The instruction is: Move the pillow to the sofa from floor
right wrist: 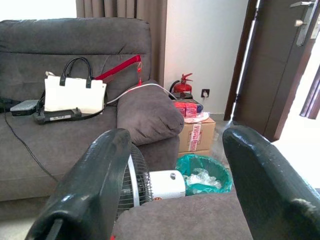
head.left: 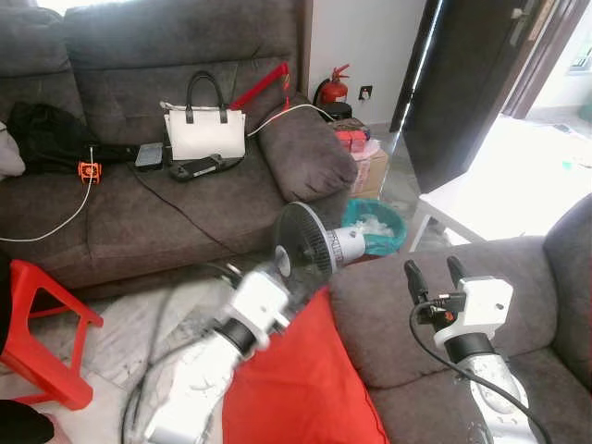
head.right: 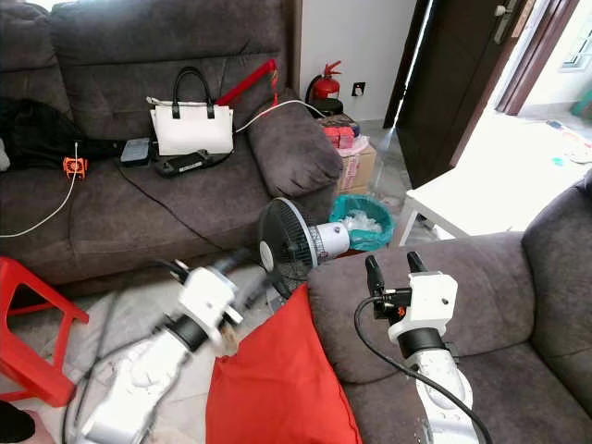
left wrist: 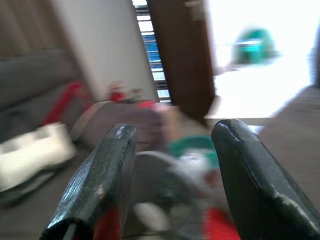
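The red pillow [head.left: 296, 388] stands on edge on the floor, leaning against the arm of the near grey sofa [head.left: 416, 314]. My left arm [head.left: 248, 319] reaches up just above the pillow's upper left edge, blurred. The left gripper [left wrist: 175, 135] is open with nothing between its fingers, and the pillow's red [left wrist: 220, 225] shows low behind them. My right gripper [head.left: 433, 274] is open too, held level over the near sofa's arm, a little right of the pillow and apart from it.
A floor fan [head.left: 305, 242] stands right behind the pillow. Beyond it are a teal bin [head.left: 375, 227] and cartons. The far sofa [head.left: 120, 213] holds a white handbag [head.left: 203, 129] and cables. A red stool [head.left: 42, 328] is on the left, a white table [head.left: 481, 199] on the right.
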Controlling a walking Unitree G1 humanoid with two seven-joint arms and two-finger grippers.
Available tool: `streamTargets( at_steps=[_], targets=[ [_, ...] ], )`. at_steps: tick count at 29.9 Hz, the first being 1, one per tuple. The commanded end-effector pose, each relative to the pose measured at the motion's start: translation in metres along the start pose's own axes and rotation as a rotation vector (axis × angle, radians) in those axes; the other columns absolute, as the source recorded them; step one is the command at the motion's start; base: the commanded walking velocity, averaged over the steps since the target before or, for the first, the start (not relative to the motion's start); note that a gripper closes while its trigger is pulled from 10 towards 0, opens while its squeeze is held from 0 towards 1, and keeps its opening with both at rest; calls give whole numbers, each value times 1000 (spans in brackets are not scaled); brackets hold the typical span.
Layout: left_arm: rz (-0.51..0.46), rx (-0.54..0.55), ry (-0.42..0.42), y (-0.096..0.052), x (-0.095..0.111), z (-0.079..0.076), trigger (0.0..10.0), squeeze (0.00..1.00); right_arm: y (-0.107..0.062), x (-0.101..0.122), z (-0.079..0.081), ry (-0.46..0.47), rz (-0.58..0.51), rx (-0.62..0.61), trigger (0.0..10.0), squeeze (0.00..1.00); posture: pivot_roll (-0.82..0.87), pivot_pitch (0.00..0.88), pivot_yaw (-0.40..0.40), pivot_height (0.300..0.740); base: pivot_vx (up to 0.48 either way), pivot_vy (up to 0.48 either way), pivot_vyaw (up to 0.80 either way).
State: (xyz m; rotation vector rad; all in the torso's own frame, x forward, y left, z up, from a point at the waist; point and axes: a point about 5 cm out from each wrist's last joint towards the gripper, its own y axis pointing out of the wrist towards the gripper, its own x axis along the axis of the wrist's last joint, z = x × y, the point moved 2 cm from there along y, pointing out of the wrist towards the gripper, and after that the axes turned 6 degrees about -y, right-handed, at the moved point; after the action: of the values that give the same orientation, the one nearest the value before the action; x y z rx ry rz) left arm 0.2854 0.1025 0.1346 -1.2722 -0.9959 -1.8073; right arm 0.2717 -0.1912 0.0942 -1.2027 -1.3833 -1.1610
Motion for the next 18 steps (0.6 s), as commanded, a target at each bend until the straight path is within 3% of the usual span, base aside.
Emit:
streamTargets(
  at_steps=[1, 2, 6, 18],
  targets=[
    [37, 104, 4, -6, -9, 21, 10000, 0, 1, -1, -1, 4, -1, -5, 10000, 0, 136, 0, -51, 740, 0, 0, 0],
    [37, 104, 4, -6, -9, 21, 10000, 0, 1, -1, -1, 4, -1, -5, 10000, 0, 136, 0, -51, 740, 0, 0, 0],
    [55, 253, -4, -18, -17, 46, 10000, 0, 1, -1, 0, 8, -1, -5, 10000, 0, 138, 0, -53, 740, 0, 0, 0],
    [45, 243, 1, -13, -19, 38, 10000, 0, 0, 1, 6, 28, -17, 0, 10000, 0, 135, 0, -57, 740, 0, 0, 0]
  ],
)
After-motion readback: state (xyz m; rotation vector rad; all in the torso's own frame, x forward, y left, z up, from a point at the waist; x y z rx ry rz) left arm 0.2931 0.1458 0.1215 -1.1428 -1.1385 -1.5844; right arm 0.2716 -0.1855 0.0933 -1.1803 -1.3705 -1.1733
